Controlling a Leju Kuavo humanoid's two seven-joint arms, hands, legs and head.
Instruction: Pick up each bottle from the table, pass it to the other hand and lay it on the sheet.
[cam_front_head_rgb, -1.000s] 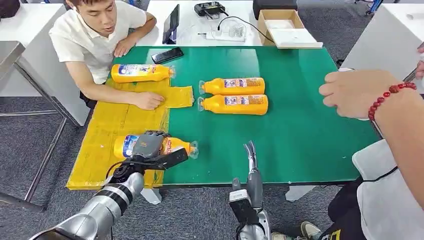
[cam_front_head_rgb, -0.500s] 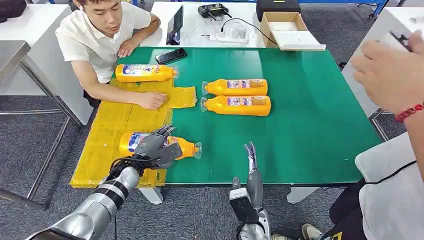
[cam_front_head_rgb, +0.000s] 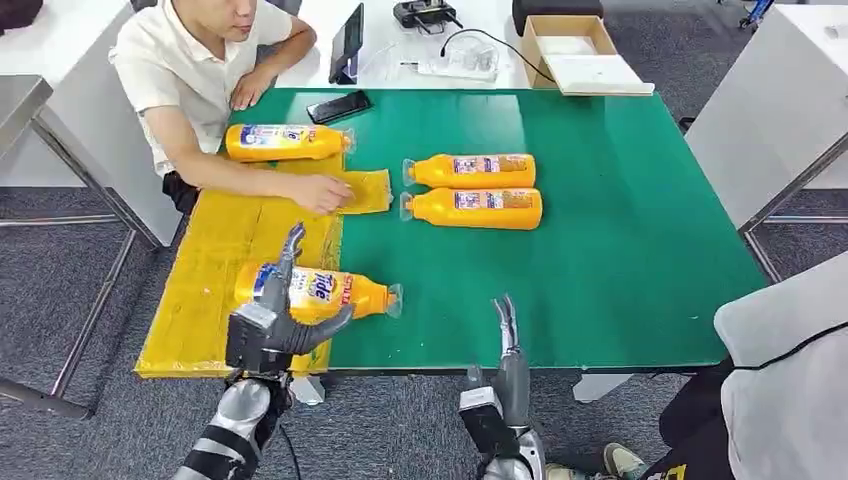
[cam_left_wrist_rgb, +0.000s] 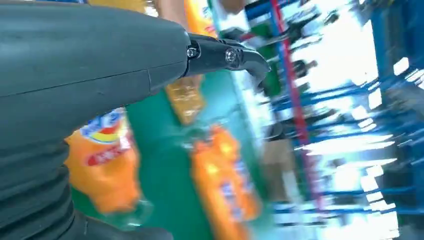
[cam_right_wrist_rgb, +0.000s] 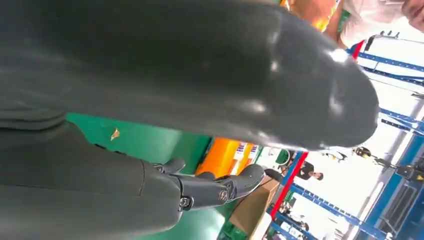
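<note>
1. Step: judging by the layout, one bottle's cycle is finished. The near bottle (cam_front_head_rgb: 318, 292) lies on its side, body on the yellow sheet (cam_front_head_rgb: 215, 265), cap end over the green mat (cam_front_head_rgb: 600, 220).
2. Left hand (cam_front_head_rgb: 270, 325) sits just on the near side of that bottle, fingers spread, one pointing up over the label. It holds nothing; I can't tell whether a fingertip touches the bottle.
3. Right hand (cam_front_head_rgb: 508, 350) is at the table's near edge, fingers straight and upright, empty, well apart from any bottle.
4. Far bottle (cam_front_head_rgb: 285, 142) also lies on the sheet, by the person (cam_front_head_rgb: 205, 70), whose hand (cam_front_head_rgb: 318, 190) rests on the sheet's flap.
5. Two bottles are left on the mat, side by side, just touching or nearly so: upper (cam_front_head_rgb: 468, 170) and lower (cam_front_head_rgb: 472, 208). So it is about half done.
6. Next, my guess: right hand reaches for the lower bottle, the closer one. It needs a grip round the body without nudging its neighbour, then a lift and a handover to the left hand mid-air.
7. Risk: a smooth round body could roll or slip during the handover.
8. Text: the near bottle's label reads like "Tide", white-blue-red print. The other labels are too small to read, and the left wrist view is blurred.
</note>
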